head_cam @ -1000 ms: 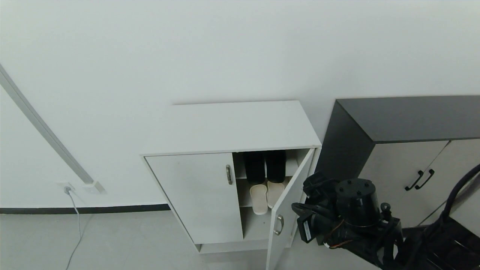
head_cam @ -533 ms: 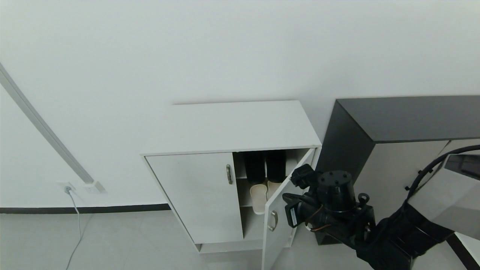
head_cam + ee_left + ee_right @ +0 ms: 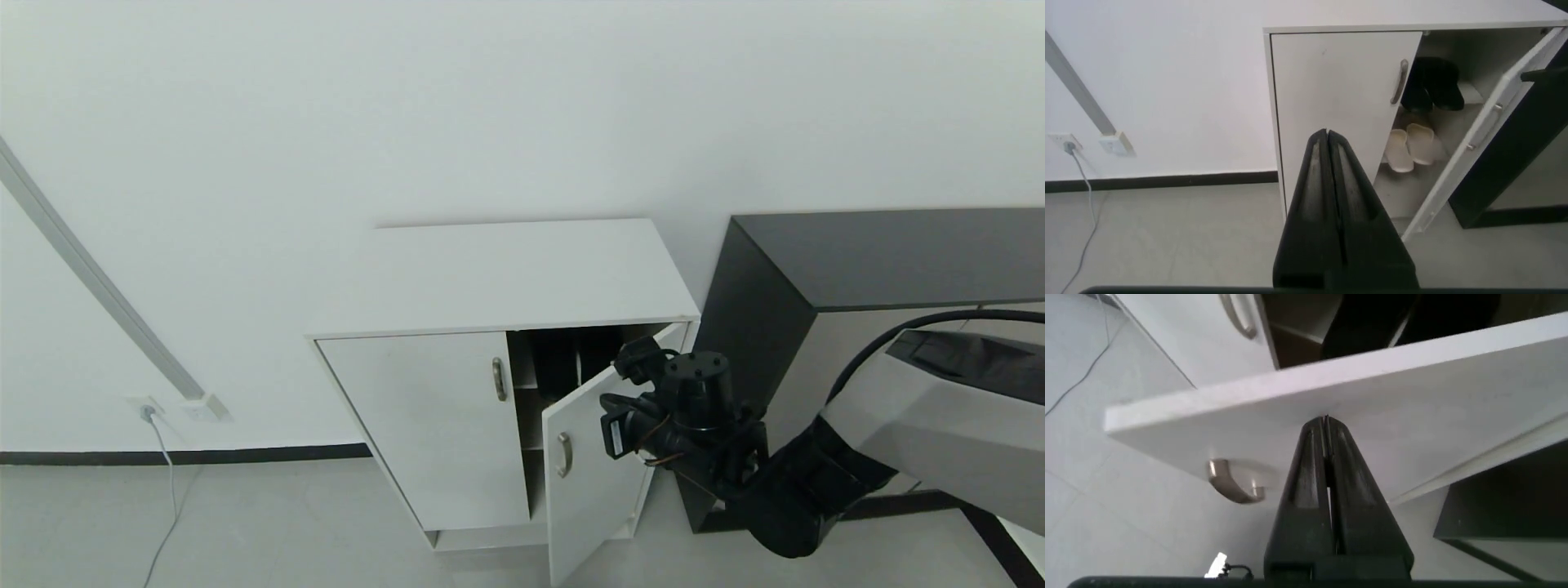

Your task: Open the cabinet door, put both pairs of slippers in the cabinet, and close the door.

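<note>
Door closure at the half-way point: the right gripper, its fingers pressed together and holding nothing, bears with its tip on the outer face of the panel, which stands ajar from the cabinet. The handle lies off to the free-edge side of the tip, untouched. Beyond the panel from this gripper, both pairs are already shelved, the black slippers above and the cream slippers one shelf lower. The left gripper, likewise pinched shut and empty, hangs well back, facing the closed left door. Probable failure modes: the narrow tip may skid along the smooth face as the panel swings, since the contact angle changes through the arc, and so lose the push. The cream pair appears to sit near the shelf front, so an overhanging heel could stop the door short of flush. A hard push may rebound the panel, no latch being visible. The dark cabinet just behind the right wrist leaves little room for the arm to follow through.
</note>
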